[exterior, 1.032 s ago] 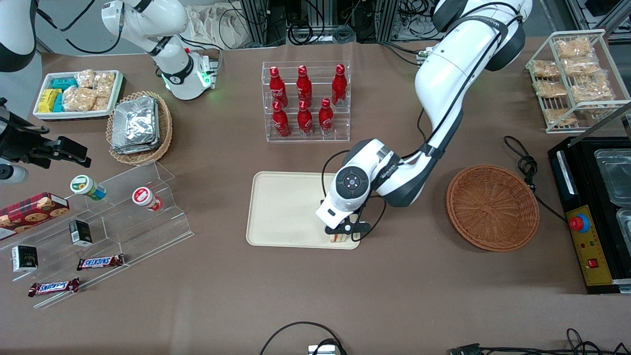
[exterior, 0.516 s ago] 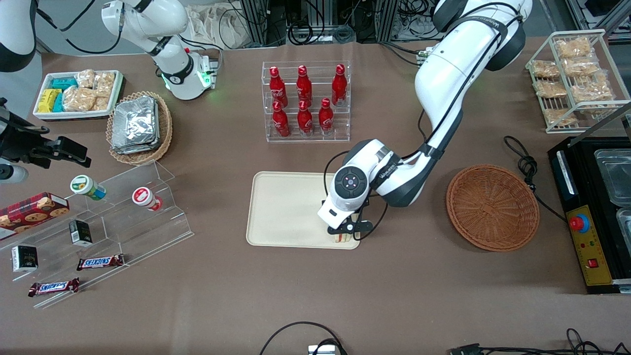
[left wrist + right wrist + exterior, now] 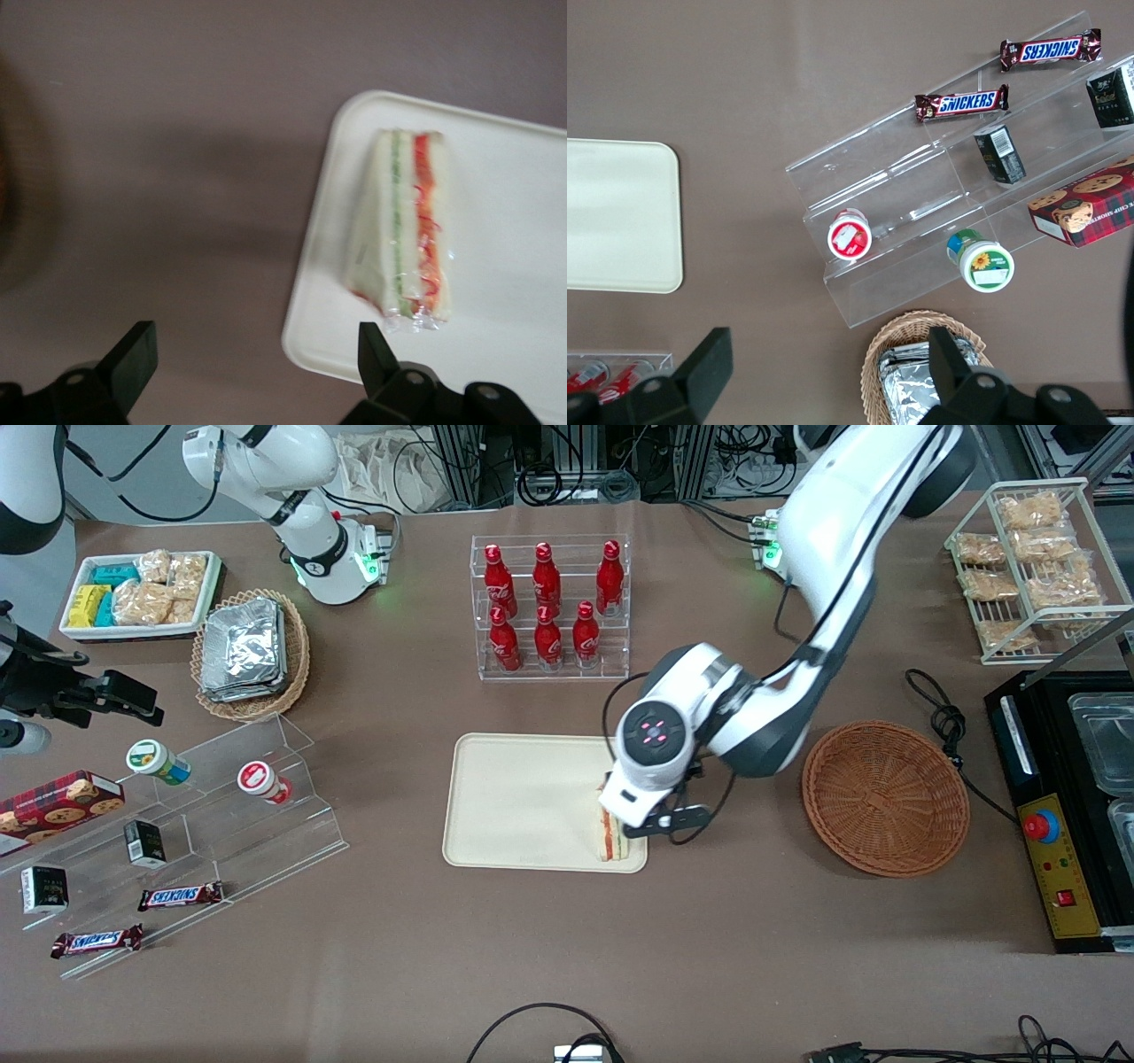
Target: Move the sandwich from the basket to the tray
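Observation:
The sandwich (image 3: 609, 841) (image 3: 407, 235), a plastic-wrapped wedge with red and green filling, lies on the cream tray (image 3: 523, 806) (image 3: 514, 204) (image 3: 620, 212). It sits at the tray corner nearest the front camera, toward the working arm's end. My left gripper (image 3: 666, 822) (image 3: 255, 336) hangs open above the table just off that tray edge, between the tray and the reddish-brown wicker basket (image 3: 884, 797). Nothing is between its fingers. Nothing lies in the basket.
A clear rack of red bottles (image 3: 551, 607) stands farther from the front camera than the tray. A black cable (image 3: 943, 717) and a black machine (image 3: 1063, 806) lie past the basket. An acrylic snack shelf (image 3: 177, 815) and a tan basket with foil packs (image 3: 251, 654) lie toward the parked arm's end.
My gripper has risen off the sandwich and shifted toward the basket. The sandwich, mostly covered by the gripper before, now lies free on the tray.

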Controlling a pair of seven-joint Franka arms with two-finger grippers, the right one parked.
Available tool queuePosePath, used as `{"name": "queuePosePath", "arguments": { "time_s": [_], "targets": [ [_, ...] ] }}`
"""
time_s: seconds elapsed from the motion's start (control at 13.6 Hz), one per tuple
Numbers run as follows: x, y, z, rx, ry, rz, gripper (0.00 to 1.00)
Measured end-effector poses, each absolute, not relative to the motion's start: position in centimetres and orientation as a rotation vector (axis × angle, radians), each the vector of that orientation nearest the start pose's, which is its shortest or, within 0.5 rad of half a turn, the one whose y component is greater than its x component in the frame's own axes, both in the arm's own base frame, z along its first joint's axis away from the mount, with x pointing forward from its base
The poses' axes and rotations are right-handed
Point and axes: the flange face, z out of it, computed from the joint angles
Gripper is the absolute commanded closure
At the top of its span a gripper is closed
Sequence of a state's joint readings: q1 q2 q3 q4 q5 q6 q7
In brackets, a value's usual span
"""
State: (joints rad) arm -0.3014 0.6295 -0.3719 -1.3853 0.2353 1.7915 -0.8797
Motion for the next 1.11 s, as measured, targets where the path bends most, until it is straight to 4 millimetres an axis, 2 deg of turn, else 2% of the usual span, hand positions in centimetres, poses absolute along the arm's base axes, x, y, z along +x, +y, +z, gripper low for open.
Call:
{"name": "queuePosePath", "arguments": {
  "time_s": [0.29,0.44,0.66,0.88,1.11],
  "targets": [
    [57.0,-27.9,38.7,-2.968,-0.226,0.124,0.00],
    [56.5,-24.8,41.2,-2.960,-0.254,0.079,0.00],
    [56.9,-20.1,46.4,-2.998,-0.286,0.010,0.00],
    [56.9,-13.7,50.9,-3.033,-0.315,0.046,0.00],
    [57.2,-9.2,54.9,-3.054,-0.310,0.081,0.00]
  ]
}}
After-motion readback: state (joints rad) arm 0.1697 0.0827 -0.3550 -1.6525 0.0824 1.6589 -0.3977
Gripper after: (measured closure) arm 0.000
